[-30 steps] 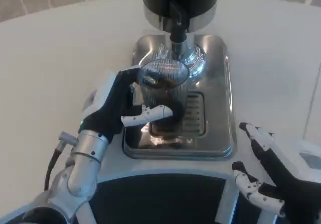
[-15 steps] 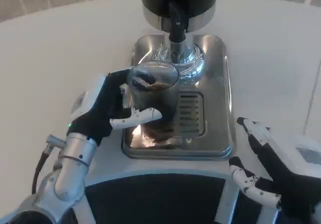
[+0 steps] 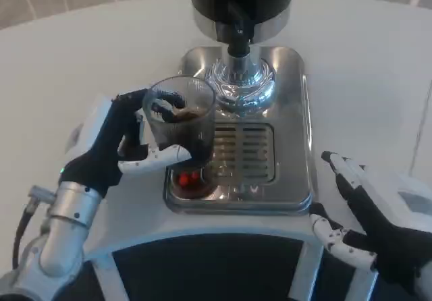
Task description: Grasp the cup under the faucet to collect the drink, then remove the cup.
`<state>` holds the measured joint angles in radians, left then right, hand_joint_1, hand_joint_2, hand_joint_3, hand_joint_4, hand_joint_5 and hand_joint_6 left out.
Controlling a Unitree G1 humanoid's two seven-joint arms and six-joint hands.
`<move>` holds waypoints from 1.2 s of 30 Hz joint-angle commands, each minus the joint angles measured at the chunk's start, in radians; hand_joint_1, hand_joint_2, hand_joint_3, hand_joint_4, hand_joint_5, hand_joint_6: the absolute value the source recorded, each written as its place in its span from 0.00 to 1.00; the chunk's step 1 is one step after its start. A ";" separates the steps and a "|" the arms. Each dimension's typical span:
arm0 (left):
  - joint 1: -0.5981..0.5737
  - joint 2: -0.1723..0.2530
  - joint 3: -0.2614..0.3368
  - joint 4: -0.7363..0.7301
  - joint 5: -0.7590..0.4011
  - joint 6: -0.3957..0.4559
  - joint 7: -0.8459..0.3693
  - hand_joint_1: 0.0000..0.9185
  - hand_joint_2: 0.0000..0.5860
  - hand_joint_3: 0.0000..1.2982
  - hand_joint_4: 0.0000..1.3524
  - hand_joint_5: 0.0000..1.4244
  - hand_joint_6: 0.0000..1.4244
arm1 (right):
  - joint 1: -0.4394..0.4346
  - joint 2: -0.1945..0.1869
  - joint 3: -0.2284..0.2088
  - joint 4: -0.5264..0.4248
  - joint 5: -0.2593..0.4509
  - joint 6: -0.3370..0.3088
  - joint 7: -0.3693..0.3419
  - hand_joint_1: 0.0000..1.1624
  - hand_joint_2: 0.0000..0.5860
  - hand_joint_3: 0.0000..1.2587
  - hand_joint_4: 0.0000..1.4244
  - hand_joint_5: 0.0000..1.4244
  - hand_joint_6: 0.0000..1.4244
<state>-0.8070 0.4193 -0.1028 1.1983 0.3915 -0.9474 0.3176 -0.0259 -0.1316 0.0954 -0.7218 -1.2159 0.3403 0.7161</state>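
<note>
The left hand point(image 3: 118, 149) has a white back, a black palm and fingers that are black with white tips. Behind it is a shiny silver arm point(image 3: 64, 223) shaped like a tube, with a ring near the wrist and a black cable point(image 3: 20, 230) going into a small silver plug. The right hand point(image 3: 364, 223) is black too, with white pieces on its fingers

A demo or lab-style drinks station: a steel drink dispenser point(image 3: 243, 17) with a slotted drip tray point(image 3: 246, 156) stands on a bare white round table point(image 3: 81, 65).
</note>
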 commanded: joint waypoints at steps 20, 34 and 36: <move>0.186 0.128 0.129 -0.153 -0.132 -0.176 -0.113 0.59 0.13 0.78 0.90 1.00 1.00 | -0.046 -0.088 0.053 -0.042 -0.003 -0.054 0.022 0.17 0.94 0.00 0.00 0.00 0.00; 0.400 0.168 0.233 -0.396 -0.292 -0.209 -0.276 0.59 0.13 0.78 0.90 1.00 1.00 | -0.090 -0.087 0.091 -0.053 -0.003 -0.092 0.054 0.16 0.94 0.00 0.00 0.00 0.00; 0.441 0.171 0.245 -0.442 -0.313 -0.209 -0.298 0.59 0.13 0.78 0.90 1.00 1.00 | -0.087 -0.085 0.100 -0.055 -0.004 -0.099 0.055 0.15 0.94 0.00 0.00 0.00 0.00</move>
<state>-0.4077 0.5706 0.1145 0.8169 0.1250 -1.1294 0.0380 -0.1146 -0.2135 0.1827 -0.7596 -1.2182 0.2604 0.7609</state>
